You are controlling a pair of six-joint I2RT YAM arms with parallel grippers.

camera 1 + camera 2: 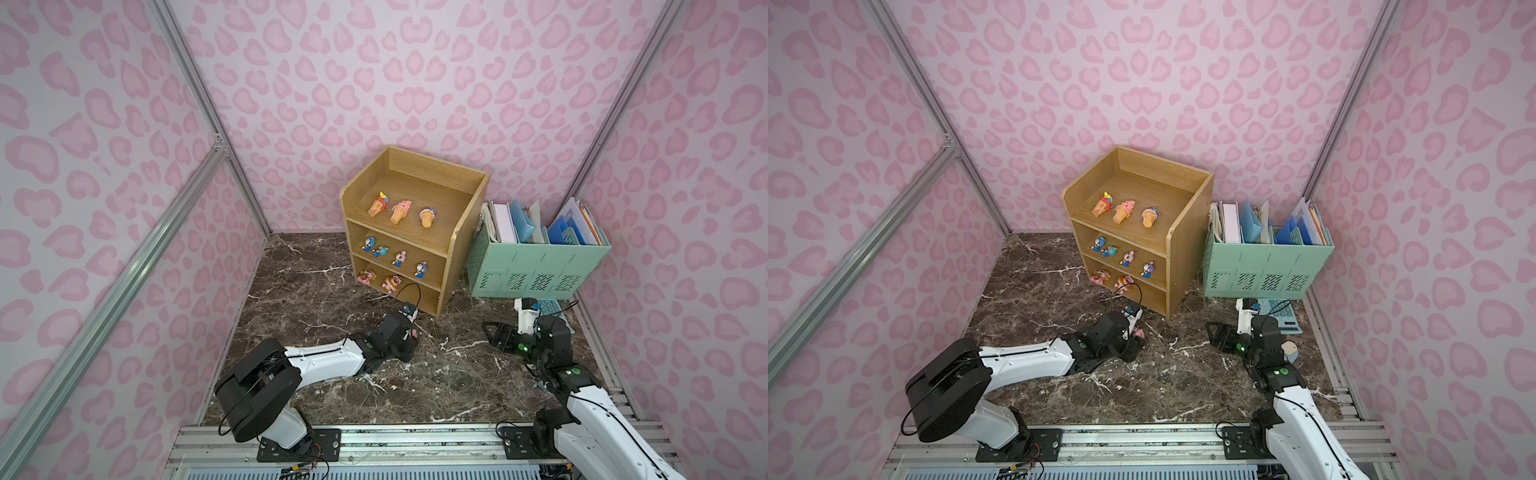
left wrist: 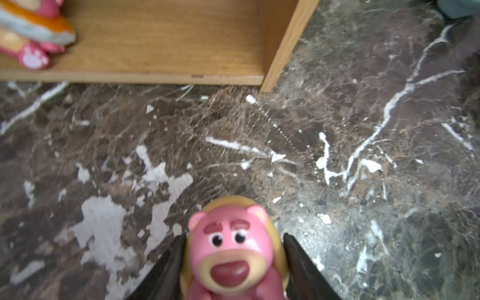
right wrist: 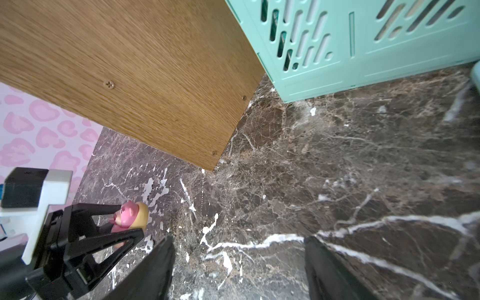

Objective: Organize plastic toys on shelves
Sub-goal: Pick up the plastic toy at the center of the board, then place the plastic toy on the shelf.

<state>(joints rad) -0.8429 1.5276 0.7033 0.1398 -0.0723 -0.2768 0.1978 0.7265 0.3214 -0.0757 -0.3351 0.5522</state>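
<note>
Near the middle of the marble table [image 1: 316,291], just in front of the wooden shelves [image 1: 432,166] at its far edge, your left gripper [image 3: 130,219] pinched a pink bear figurine [image 2: 231,249], a finger pressed against each side. Your right gripper [image 3: 237,239], nearer the table's right edge, stood wide apart, holding nothing.
</note>
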